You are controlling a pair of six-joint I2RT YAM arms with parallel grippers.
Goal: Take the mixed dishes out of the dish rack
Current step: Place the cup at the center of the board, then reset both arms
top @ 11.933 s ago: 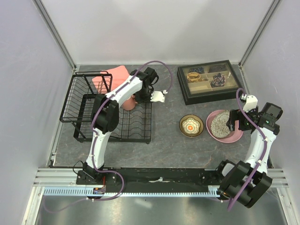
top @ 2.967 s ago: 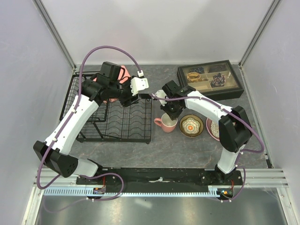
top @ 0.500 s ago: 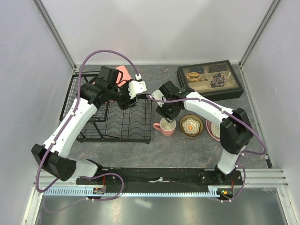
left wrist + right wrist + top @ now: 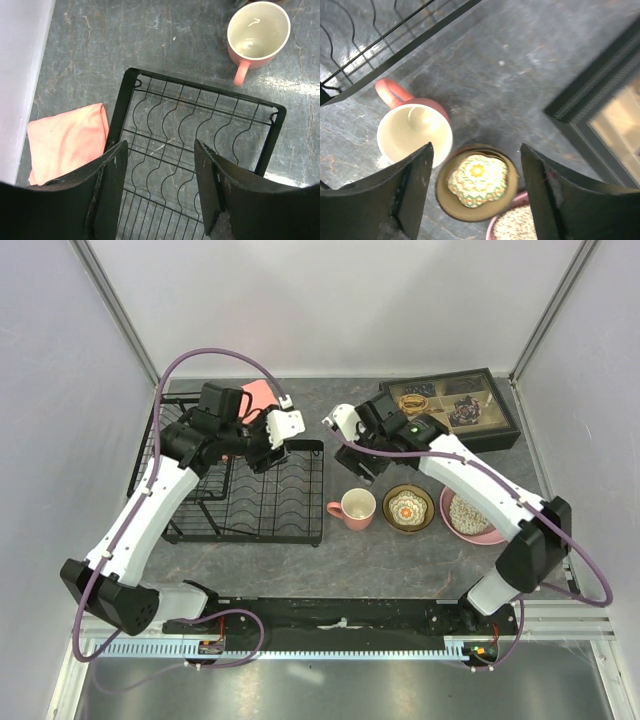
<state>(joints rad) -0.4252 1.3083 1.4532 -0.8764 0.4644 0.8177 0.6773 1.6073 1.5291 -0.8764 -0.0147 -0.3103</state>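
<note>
The pink mug (image 4: 353, 508) stands upright on the table right of the black dish rack (image 4: 240, 480), handle towards the rack. The brown floral bowl (image 4: 408, 508) sits beside it, then the grey speckled bowl (image 4: 465, 512) inside the pink plate (image 4: 492, 534). My right gripper (image 4: 362, 465) is open and empty, raised behind the mug and the brown bowl (image 4: 477, 181); the mug (image 4: 414, 137) shows at the left of its view. My left gripper (image 4: 268, 452) is open and empty over the rack's flat base (image 4: 190, 150). The mug (image 4: 257, 34) shows beyond the rack.
A pink folded cloth (image 4: 258, 395) lies behind the rack, also in the left wrist view (image 4: 67, 140). A black compartmented tray of trinkets (image 4: 448, 412) stands at the back right, its edge in the right wrist view (image 4: 600, 115). The rack's tall basket section (image 4: 165, 455) is at the left.
My right gripper has lifted off the mug and drawn back; the mug stays standing on the table. My left gripper has shifted slightly back and left over the rack.
</note>
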